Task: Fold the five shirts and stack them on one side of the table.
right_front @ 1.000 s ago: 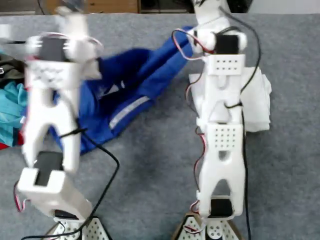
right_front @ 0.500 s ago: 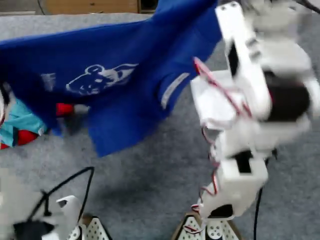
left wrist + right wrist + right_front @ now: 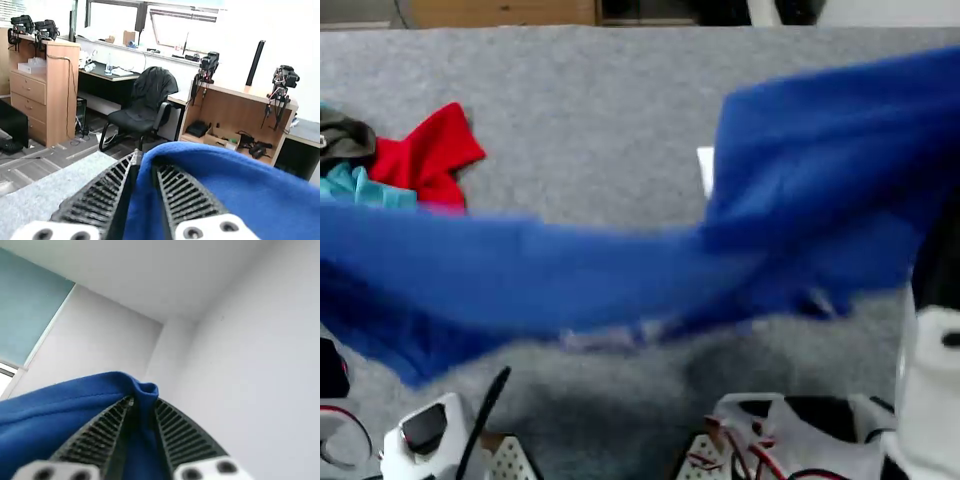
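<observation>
High view: red shirt lies at the left of the table; blue shirt is stretched across over it.
Left gripper: clamped on the blue shirt, cloth between its fingers.
Right gripper: clamped on a fold of the blue shirt.

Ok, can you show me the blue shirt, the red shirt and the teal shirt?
blue shirt (image 3: 820, 190), high view, on its wide stretched-out cloth.
red shirt (image 3: 432, 155), high view, on its middle.
teal shirt (image 3: 360, 186), high view, on the crumpled part by the red one.
</observation>
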{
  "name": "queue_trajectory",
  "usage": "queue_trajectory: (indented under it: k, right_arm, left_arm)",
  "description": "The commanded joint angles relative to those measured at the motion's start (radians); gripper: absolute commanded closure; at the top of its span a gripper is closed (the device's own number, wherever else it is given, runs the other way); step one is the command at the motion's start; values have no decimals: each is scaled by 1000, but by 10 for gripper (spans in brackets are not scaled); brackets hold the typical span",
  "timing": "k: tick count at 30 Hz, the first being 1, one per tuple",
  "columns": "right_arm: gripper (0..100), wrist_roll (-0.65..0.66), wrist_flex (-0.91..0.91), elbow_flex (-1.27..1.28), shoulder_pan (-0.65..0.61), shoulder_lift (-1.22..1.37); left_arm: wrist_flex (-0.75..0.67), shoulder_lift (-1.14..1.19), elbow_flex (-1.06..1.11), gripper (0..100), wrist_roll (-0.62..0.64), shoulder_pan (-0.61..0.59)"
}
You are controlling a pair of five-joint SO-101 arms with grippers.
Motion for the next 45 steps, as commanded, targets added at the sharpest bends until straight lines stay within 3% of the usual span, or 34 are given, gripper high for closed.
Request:
queue_trajectory:
  k: [1,8,10,12,15,18,20,22,24,32,42,45]
  right_arm:
    - [997,6,-78,131,18,-7]
    - [997,15,-106,522,-154,-5]
    - [997,15,-141,665,-186,-4]
    - [997,8,-215,823,-203,-2]
    - [997,6,-376,1056,-206,5]
    - [997,6,-600,1265,-206,38]
    - [997,6,-740,1354,-205,74]
    - [997,6,-827,1388,-202,122]
    - [997,6,-845,1382,-202,171]
    - [997,6,-758,1251,-200,306]
    - [998,21,-256,1230,-205,246]
    - [998,115,-78,1233,-209,220]
  left_arm:
    - [9,-33,120,982,-6,-9]
    - [-5,-180,612,982,-9,-9]
    - [-55,-202,790,982,-9,-6]
    - [-192,-203,1010,982,-9,28]
    - [-585,-203,1381,982,-3,71]
    - [-1119,-203,1680,982,0,110]
    - [-1447,-202,1803,982,0,126]
    - [-1648,-202,1847,982,-6,146]
    - [-1663,-202,1817,982,-8,172]
    - [-1470,-76,1637,982,-8,199]
    - [-1260,-36,1694,982,-8,193]
    - [-1154,-36,1723,982,-9,193]
